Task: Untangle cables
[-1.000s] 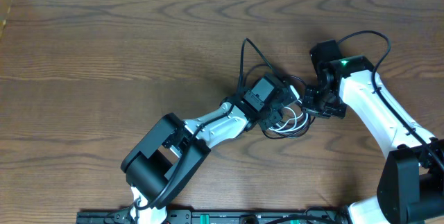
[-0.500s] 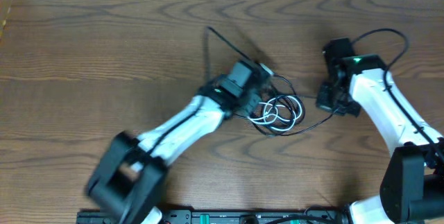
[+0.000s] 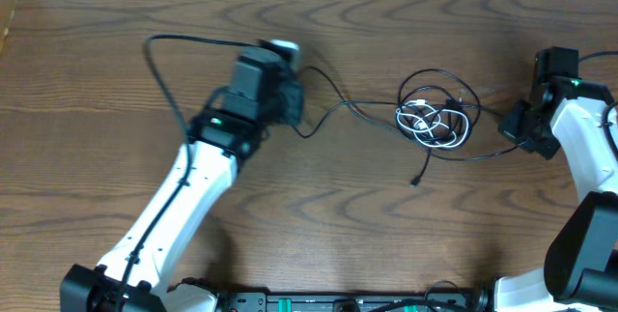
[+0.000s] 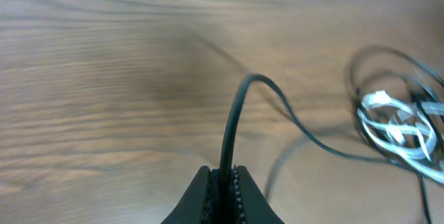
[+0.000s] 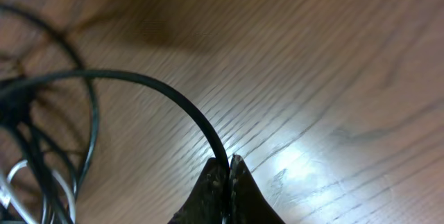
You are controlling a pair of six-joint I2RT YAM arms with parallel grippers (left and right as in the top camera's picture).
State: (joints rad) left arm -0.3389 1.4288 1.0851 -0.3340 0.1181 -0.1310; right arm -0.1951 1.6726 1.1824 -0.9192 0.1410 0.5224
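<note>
The cables form a small knot of black loops around a coiled white cord at centre right of the table; the knot also shows in the left wrist view and the right wrist view. A black cable strand runs left from the knot to my left gripper, which is shut on it. Another black strand runs right to my right gripper, shut on it. A loose plug end lies below the knot.
The brown wooden table fills the view. The left arm's own thick black wire loops over the table at upper left. A black rail runs along the front edge.
My left gripper has pulled far left and my right gripper has pulled right, each holding a black strand. The knot has been left between them and now lies in the open.
</note>
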